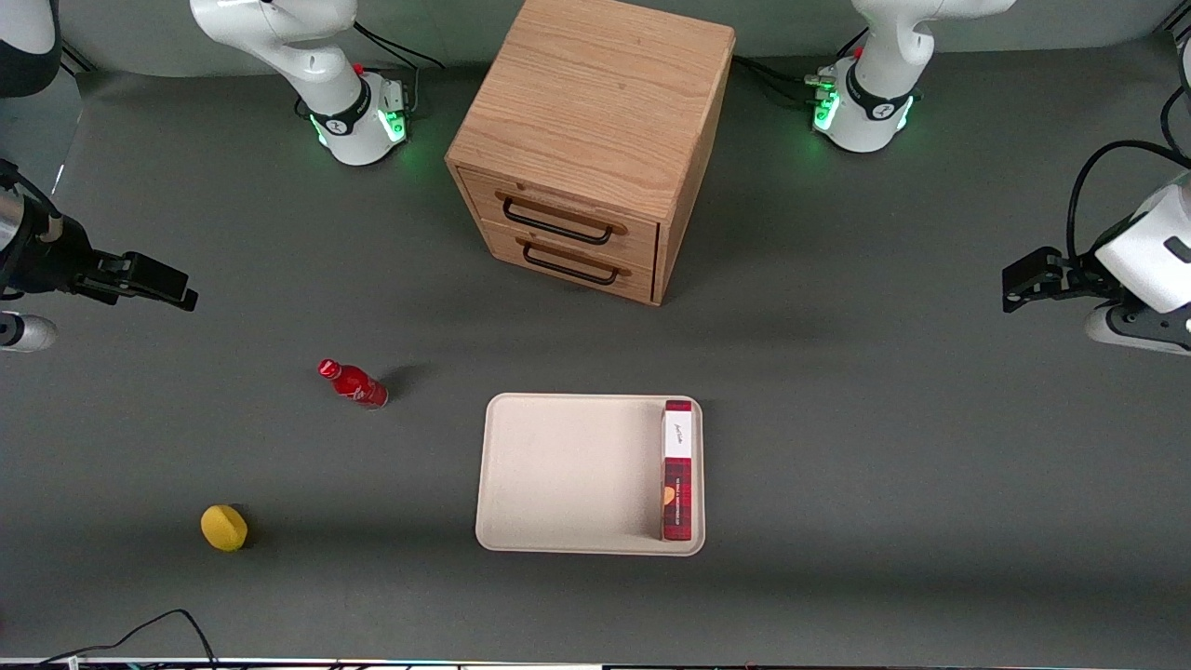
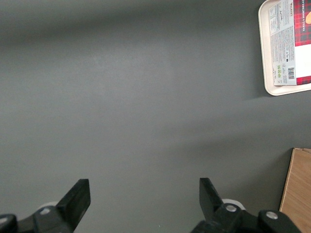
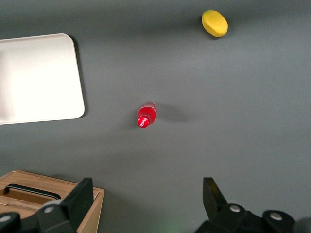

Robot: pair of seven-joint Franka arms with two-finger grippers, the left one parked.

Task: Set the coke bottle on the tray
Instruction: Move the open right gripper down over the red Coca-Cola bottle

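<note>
On the grey table [image 1: 837,419], toward the working arm's end, stands the bottle [image 1: 354,383], upright, red cap on, free of any grasp. Well apart from it hangs the gripper [image 1: 172,288], high above the tabletop at the edge of the front view, farther from the front camera than the bottle and farther out toward the working arm's end. Seen from the right wrist camera: fingers [image 3: 80,199] spread wide, nothing between them, and the bottle [image 3: 146,115] small on the table below, viewed almost straight down onto its cap. Nearer the front camera than the bottle, and well apart from it, lies a yellow round thing [image 1: 224,528], also visible from the right wrist [image 3: 215,23]. Toward the table's middle, near the bottle but not touching it, lies the tray [image 1: 558,475], cream, flat, low-rimmed. In it, a long red plaid box [image 1: 678,470] along the edge toward the parked arm; otherwise bare inside. Farther from the front camera than the tray stands a wooden cabinet [image 1: 595,112] with two drawers, both shut, each with a dark handle [image 1: 558,223]. In the left wrist view, a corner of the tray [image 2: 266,58] with the box [image 2: 291,43] lying in it.
</note>
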